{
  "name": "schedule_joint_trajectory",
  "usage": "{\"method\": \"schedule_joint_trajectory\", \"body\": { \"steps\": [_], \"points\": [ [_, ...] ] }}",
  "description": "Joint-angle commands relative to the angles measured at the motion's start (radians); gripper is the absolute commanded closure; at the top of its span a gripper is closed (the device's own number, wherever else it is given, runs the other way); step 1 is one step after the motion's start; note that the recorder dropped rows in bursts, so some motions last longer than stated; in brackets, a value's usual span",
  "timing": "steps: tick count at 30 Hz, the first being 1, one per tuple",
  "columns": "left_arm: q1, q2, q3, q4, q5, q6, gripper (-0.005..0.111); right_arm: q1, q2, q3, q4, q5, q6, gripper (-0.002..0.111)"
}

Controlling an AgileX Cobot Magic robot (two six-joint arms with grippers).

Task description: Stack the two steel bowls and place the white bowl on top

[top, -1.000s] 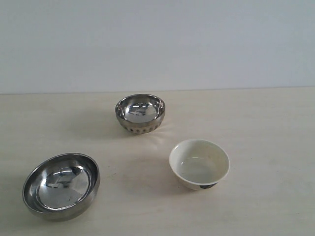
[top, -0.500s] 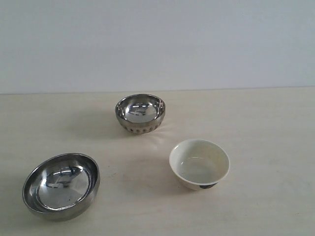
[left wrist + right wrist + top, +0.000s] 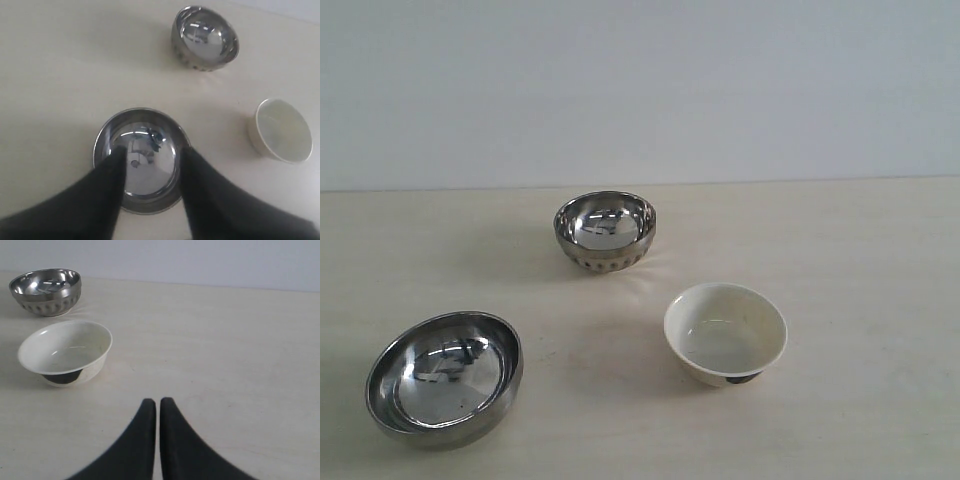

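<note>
The wide plain steel bowl (image 3: pixel 444 379) sits at the front left of the table, the smaller dotted steel bowl (image 3: pixel 605 231) stands further back, and the white bowl (image 3: pixel 725 333) with its dark mark is to the right. No arm shows in the exterior view. My left gripper (image 3: pixel 151 150) hangs open above the wide steel bowl (image 3: pixel 141 159), its fingers spread over the bowl's inside. The small steel bowl (image 3: pixel 205 38) and white bowl (image 3: pixel 279 131) lie beyond it. My right gripper (image 3: pixel 157 402) is shut and empty over bare table, apart from the white bowl (image 3: pixel 65 353) and small steel bowl (image 3: pixel 46 291).
The pale wooden table (image 3: pixel 860 270) runs back to a plain light wall (image 3: pixel 640 90). Nothing else stands on it besides the three bowls.
The bowls have not moved. Only the reflection inside the wide steel bowl has shifted slightly.
</note>
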Motion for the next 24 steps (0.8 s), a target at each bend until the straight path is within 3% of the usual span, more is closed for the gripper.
{"method": "schedule_joint_trajectory", "body": {
  "steps": [1, 7, 24],
  "points": [
    [0.003, 0.12, -0.016, 0.015, 0.018, 0.046, 0.048, -0.007, -0.006, 0.0, 0.001, -0.004, -0.002, 0.108],
    [0.003, 0.257, -0.016, 0.008, 0.047, 0.201, 0.048, -0.007, -0.006, 0.0, 0.001, -0.004, -0.002, 0.108],
    [0.003, 0.325, -0.016, 0.001, -0.025, 0.203, 0.048, -0.007, -0.006, 0.0, 0.001, -0.004, -0.002, 0.108]
  ]
}}
